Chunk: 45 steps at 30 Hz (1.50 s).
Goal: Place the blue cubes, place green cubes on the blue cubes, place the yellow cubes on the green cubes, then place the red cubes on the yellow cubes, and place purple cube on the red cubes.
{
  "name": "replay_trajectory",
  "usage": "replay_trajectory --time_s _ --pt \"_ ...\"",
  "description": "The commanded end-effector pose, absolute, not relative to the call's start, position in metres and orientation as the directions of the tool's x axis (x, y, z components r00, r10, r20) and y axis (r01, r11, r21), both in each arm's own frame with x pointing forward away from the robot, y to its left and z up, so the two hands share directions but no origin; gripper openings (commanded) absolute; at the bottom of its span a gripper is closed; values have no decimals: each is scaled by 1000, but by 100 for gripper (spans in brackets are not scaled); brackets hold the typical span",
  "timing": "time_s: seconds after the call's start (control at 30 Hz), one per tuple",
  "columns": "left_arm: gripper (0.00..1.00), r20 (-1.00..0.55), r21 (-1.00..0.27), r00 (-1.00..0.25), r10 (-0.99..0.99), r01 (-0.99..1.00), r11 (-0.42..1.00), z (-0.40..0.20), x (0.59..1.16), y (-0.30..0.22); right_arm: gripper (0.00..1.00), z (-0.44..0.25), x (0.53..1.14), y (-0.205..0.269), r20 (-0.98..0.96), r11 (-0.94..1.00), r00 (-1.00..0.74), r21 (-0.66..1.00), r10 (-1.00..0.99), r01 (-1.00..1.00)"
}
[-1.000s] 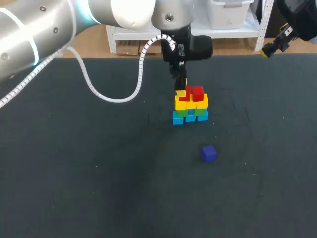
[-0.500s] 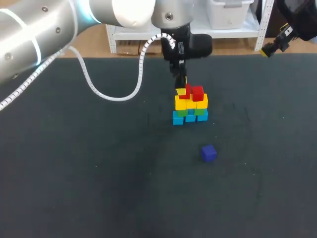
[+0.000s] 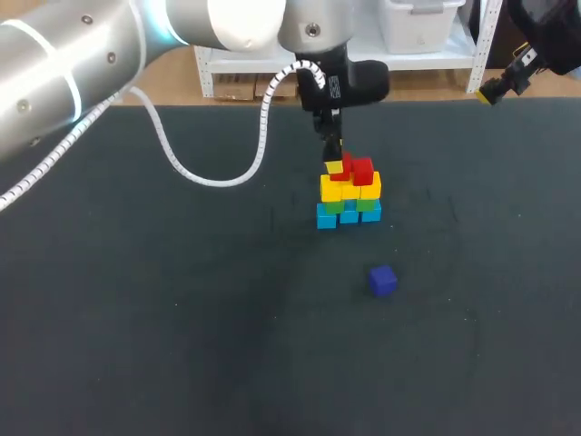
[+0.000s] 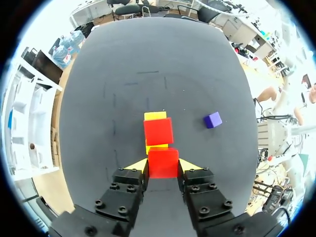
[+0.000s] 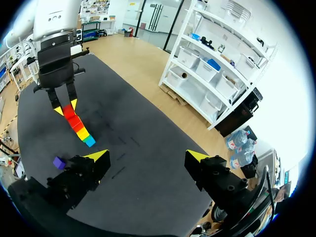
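Since 1 second ago the left gripper (image 3: 333,164) has moved a little with a red cube at the top of the stack, while the other cubes lie as they did.

In the head view the dark, matte desk (image 3: 136,318) carries a small wall. It has 3 blue cubes (image 3: 349,216) at the bottom, then green cubes (image 3: 367,205), yellow cubes (image 3: 349,189) above those and 2 red cubes (image 3: 361,170) on top. The purple cube (image 3: 382,280) sits alone nearer the front, apart from the wall. The left arm comes in from the left, and its white coiled cable (image 3: 209,177) hangs over the desk. The right gripper (image 3: 495,91) is at the desk's far right corner, well apart from everything.

In the left wrist view this gripper is closed on a red cube. Its yellow tips sit against the 2 sides of the nearer red cube, and the second red cube is directly ahead. Faint thin lines mark the desk beyond the wall.

In the right wrist view the right gripper is spread wide with nothing between its fingers. The wall stands far ahead under the left gripper.
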<state>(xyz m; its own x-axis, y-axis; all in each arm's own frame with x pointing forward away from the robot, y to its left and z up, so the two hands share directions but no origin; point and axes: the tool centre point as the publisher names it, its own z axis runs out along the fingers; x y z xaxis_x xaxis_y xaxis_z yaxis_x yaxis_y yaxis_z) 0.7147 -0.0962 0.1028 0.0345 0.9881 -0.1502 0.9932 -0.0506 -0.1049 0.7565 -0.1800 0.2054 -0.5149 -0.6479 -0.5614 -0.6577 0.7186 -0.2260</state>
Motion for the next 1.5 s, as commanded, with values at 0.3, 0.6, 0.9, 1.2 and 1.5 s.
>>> replay_trajectory --time_s 0.3,0.6,0.9,1.2,1.5 --pt "0 -166 -88 -22 986 996 8 99 713 -97 100 205 756 -180 -562 720 -515 -229 -647 -655" --pt "0 -171 -81 -29 985 997 15 100 709 -93 100 205 756 -180 -562 720 -515 -229 -647 -655" --pt "0 -177 -81 -37 983 996 23 99 708 -93 100 205 756 -180 -562 720 -515 -229 -647 -655" --pt "0 -182 -81 -44 982 996 29 98 706 -95 100 205 756 -180 -562 720 -515 -229 -647 -655" --pt "7 -181 -88 -58 982 995 42 95 706 -97 100 205 756 -180 -562 720 -515 -229 -647 -655"
